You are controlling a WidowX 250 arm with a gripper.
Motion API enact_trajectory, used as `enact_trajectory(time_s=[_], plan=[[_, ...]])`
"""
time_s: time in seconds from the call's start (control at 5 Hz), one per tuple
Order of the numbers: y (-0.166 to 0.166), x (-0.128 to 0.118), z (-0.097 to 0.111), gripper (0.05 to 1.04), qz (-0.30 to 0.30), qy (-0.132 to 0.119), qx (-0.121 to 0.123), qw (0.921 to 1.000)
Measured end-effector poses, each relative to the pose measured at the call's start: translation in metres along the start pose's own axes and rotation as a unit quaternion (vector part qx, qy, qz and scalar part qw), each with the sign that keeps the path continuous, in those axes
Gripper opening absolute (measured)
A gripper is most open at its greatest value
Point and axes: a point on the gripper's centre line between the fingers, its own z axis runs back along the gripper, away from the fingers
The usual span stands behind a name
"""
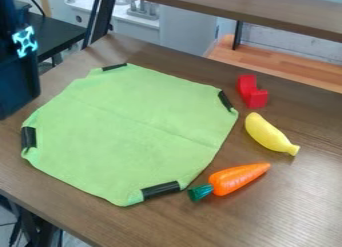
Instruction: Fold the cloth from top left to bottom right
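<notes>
The green cloth (133, 131) lies spread out on the brown table, unfolded, with a faint crease running across its middle. Black strips mark its four cut-off corners: one at the top left, one at the right, one at the left and one at the bottom. Its edges look slightly wavy near the strips, and the far left edge is a little uneven.
Right of the cloth are a red block (252, 92), a yellow banana (268, 133) and an orange carrot (234, 179), whose green end is close to the cloth. A dark bulky shape (17, 86) stands at the left edge. A shelf (267, 13) spans the back.
</notes>
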Motion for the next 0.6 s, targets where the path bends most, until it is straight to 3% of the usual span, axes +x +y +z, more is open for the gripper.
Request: enact_trajectory(time_s=[0.2, 0.4, 0.6], plan=[[0.000, 0.000, -0.002, 0.999, -0.005, 0.001, 0.000, 1.0000], [0.018, 0.028, -0.019, 0.999, -0.030, -0.006, 0.006, 0.9995], [0.032, 0.054, -0.017, 0.999, -0.054, -0.090, -0.056, 0.9929]])
